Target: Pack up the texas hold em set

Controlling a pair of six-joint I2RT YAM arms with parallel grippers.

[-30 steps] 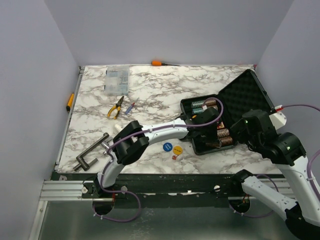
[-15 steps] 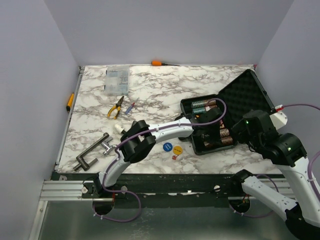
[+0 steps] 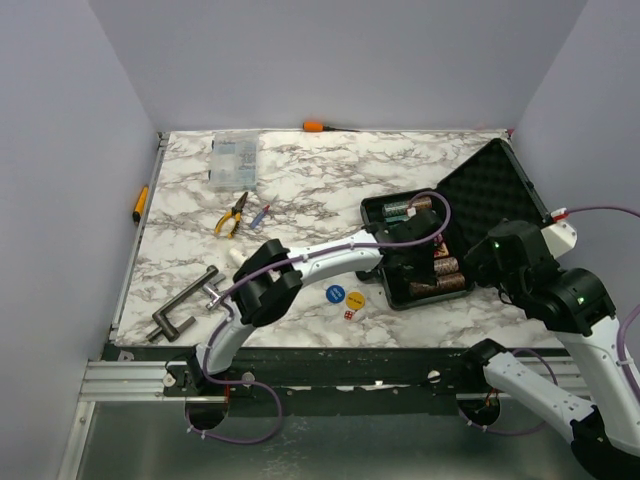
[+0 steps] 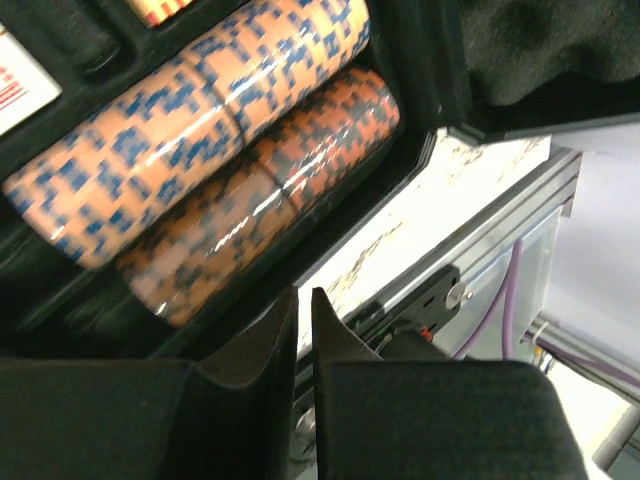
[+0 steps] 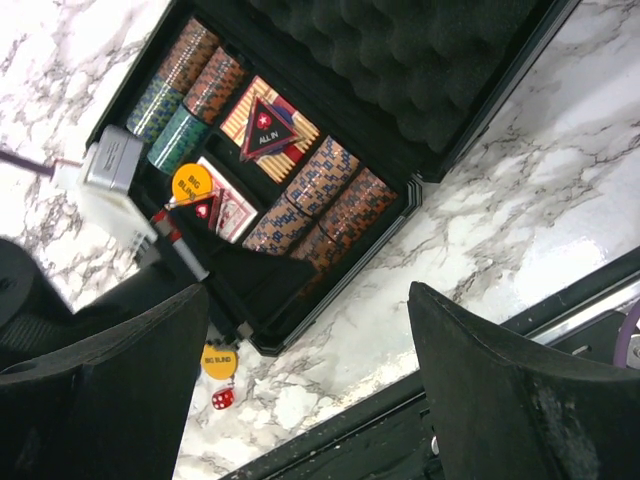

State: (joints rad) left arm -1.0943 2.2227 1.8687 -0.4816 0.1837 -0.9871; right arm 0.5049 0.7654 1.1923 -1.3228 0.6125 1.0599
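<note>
left pincer hangs low inside the open black case, its fingers drawn almost together with only a thin slit between them and nothing in it. just ahead of the tips, two rows of orange-brown chip stacks lie on their sides in the tray, side by side and touching. right pincer stands well above the case with its jaws spread wide, gripping nothing.

the case sits at the right of the marble counter, its foam-lined lid tilted back. from the right wrist, more brown and teal stacks fill the tray's far end. between the two groups lie a card deck with a triangular "all in" marker on top, a second deck and a yellow disc.

outside the case, near its front left corner, a blue disc, another yellow disc and a red die lie on the counter. yellow-handled pliers and a clear parts box lie well apart to the left.
</note>
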